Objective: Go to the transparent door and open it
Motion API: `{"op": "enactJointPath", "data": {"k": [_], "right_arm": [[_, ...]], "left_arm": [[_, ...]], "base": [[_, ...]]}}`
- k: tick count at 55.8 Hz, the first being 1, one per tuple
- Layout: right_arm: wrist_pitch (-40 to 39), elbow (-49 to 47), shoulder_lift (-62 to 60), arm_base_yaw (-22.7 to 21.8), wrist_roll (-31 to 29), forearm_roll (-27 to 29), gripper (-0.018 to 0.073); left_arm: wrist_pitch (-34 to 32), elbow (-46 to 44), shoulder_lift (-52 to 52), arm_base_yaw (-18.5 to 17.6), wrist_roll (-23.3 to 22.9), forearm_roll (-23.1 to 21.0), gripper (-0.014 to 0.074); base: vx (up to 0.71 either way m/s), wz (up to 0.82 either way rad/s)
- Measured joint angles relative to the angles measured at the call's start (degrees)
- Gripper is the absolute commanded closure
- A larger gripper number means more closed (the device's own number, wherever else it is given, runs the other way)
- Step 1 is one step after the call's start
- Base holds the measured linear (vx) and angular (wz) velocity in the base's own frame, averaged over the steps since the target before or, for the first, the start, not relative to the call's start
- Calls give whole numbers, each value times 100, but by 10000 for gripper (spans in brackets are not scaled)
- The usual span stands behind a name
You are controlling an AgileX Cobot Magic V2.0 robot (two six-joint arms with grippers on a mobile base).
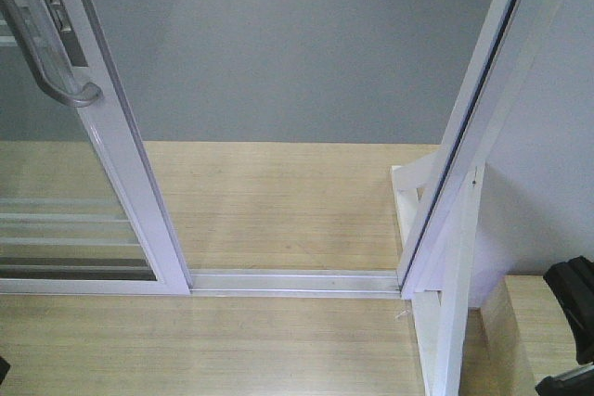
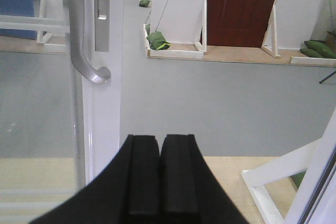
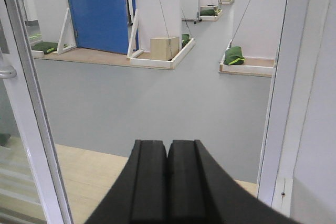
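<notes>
The transparent door stands at the left of the front view, slid aside, with a white frame, thin white bars low down and a curved grey handle on its right stile. The doorway between it and the white jamb stands open. In the left wrist view the handle is up and left of my left gripper, which is shut and empty, apart from the door. My right gripper is shut and empty, facing through the opening; the door stile is at its left.
A metal floor track crosses the threshold. A white support brace stands by the right jamb. Beyond lies grey floor, with white partitions, a blue door, a dark red door, green bags and a box.
</notes>
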Motion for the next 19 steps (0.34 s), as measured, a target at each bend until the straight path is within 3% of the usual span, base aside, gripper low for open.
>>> {"op": "enactJointPath", "data": {"k": [19], "right_arm": [[0, 0, 0, 0, 0, 0, 561]], "left_arm": [[0, 0, 0, 0, 0, 0, 599]], "base": [[0, 0]]}}
